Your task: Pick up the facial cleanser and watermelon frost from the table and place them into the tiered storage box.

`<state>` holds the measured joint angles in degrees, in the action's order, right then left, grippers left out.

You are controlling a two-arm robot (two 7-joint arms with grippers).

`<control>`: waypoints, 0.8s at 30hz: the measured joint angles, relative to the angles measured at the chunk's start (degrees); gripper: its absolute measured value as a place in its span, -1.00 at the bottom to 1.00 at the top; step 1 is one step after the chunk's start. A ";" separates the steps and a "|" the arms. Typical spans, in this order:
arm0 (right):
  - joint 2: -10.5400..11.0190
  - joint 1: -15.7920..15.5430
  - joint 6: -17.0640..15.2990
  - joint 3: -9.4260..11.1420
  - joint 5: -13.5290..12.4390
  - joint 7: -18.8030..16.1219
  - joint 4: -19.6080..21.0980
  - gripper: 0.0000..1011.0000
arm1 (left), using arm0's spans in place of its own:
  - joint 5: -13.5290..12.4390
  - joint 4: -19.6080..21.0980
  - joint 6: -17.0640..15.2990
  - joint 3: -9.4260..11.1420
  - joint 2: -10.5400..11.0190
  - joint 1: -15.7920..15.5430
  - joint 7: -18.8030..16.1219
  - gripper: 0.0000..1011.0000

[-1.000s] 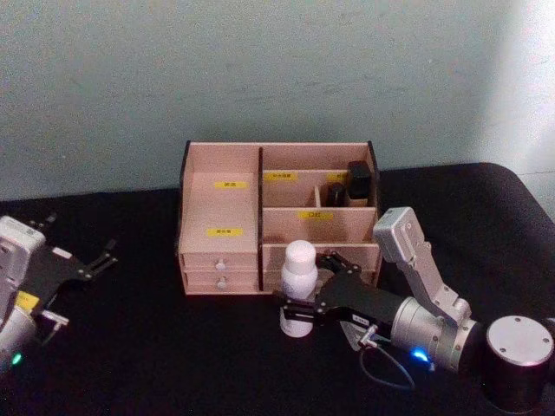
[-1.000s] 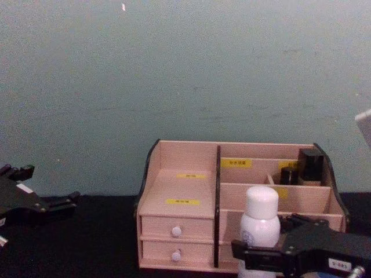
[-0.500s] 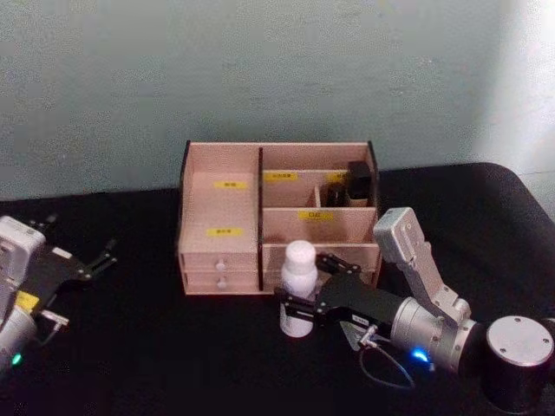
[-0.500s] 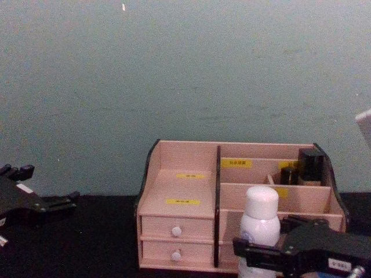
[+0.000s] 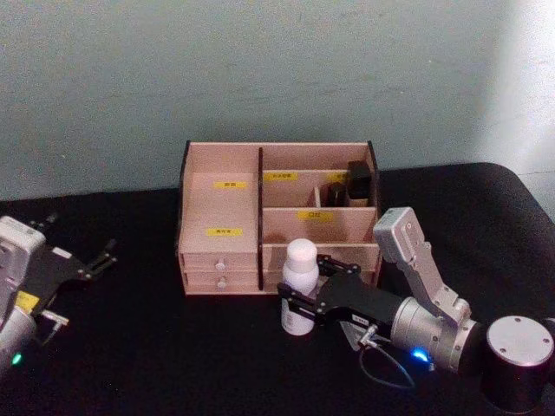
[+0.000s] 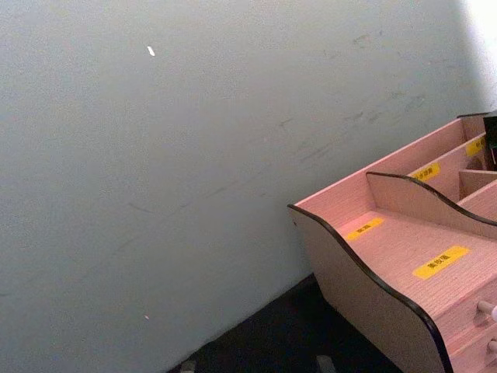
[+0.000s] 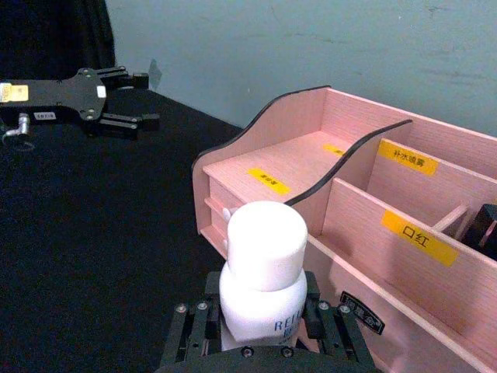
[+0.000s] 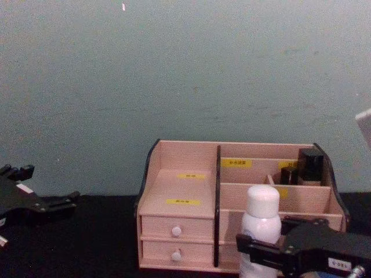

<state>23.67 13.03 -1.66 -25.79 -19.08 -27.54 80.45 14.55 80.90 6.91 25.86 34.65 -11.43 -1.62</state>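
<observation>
The facial cleanser, a tall white bottle with a rounded cap, stands upright on the black table just in front of the tiered storage box. My right gripper is shut on the bottle's body, one finger on each side. The chest view shows the facial cleanser before the box's right lower tier. In the right wrist view the bottle rises between the fingers. My left gripper rests open far to the left. The watermelon frost is out of view.
Small dark bottles stand in the box's upper right compartment. Two white-knobbed drawers face me at the box's lower left. A pale wall stands behind the table. The black table stretches between the two arms.
The right gripper and the bottle have shifted very slightly, the bottle staying upright. The left arm has not moved.
</observation>
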 joint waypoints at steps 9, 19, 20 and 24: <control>0.34 -0.01 1.21 0.01 0.18 -0.73 0.18 0.17 | 0.00 0.00 0.00 0.00 0.00 0.00 0.00 0.98; 1.62 -0.44 1.28 1.56 -1.81 -1.85 4.67 0.17 | 0.00 0.00 0.00 0.00 0.00 -0.01 0.00 0.98; 1.70 -0.31 1.14 1.86 -2.22 -1.80 5.58 0.17 | 0.00 0.00 0.00 0.00 0.00 0.00 0.00 0.98; 1.61 0.64 1.01 2.70 -3.26 -1.42 7.33 0.17 | 0.00 0.00 0.00 0.00 0.00 0.00 0.00 0.98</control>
<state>25.27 13.67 -0.65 -23.10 -22.33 -28.95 87.78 14.55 80.90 6.91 25.86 34.65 -11.43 -1.62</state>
